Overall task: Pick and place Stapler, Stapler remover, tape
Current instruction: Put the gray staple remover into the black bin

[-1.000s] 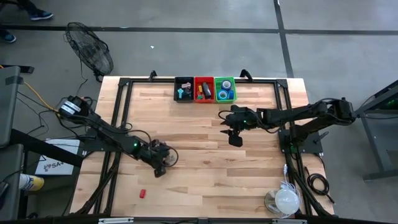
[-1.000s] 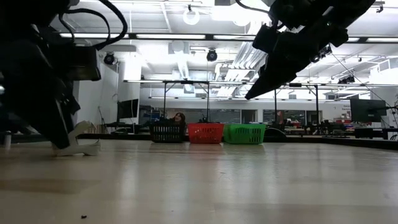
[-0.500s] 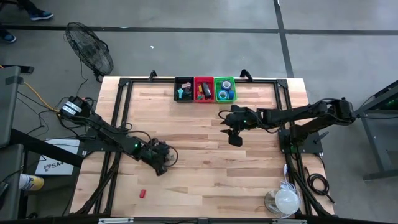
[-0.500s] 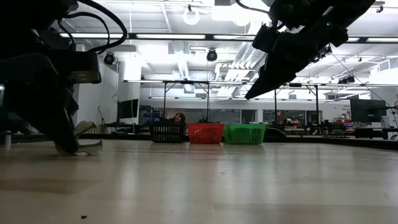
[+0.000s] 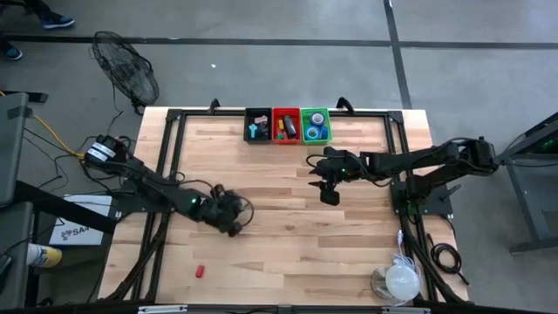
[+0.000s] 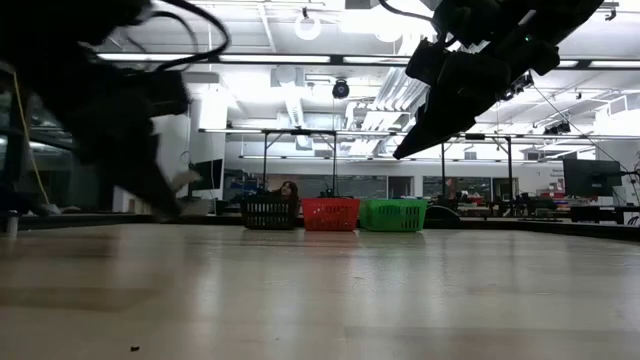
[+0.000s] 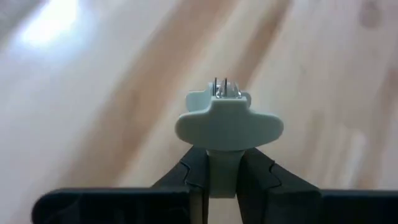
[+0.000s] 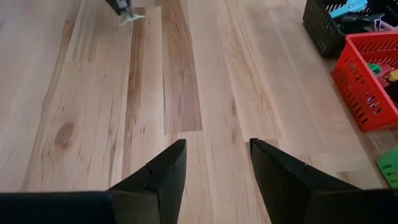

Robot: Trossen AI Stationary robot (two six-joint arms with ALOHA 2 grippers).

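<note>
1. Red item (image 5: pixel 200 270), table's 7 o'clock edge, near the front. We cannot tell what it is; if it belongs to the task, it is left to do.

2. Left gripper (image 5: pixel 232 219), at about 8 o'clock from table centre. Fingers (image 7: pixel 194 180) clamped on a pale remover (image 7: pixel 229 120), its metal prongs pointing away from the wrist. In the low view the gripper (image 6: pixel 165 190) sits above the wood, so we judge the remover lifted, not yet delivered.

3. Black bin (image 5: pixel 257 125), 12 o'clock edge, leftmost of three. Holds a teal item, and by the right wrist view more than one; we take this as the remover's likely bin, going by that content.

4. Red bin (image 5: pixel 285 124), middle. Holds several small items, too small for us to name.

5. Green bin (image 5: pixel 315 124), rightmost. Holds blue rolls, likely tape, so we count that sort as partly done.

6. Right gripper (image 5: pixel 330 194), just right of centre, at about 6 o'clock from the bins. Fingers (image 8: pixel 166 168) spread with nothing between them, hanging above bare table (image 5: pixel 288 240).

Status: we judge much of the sorting done; one carry in hand.
</note>
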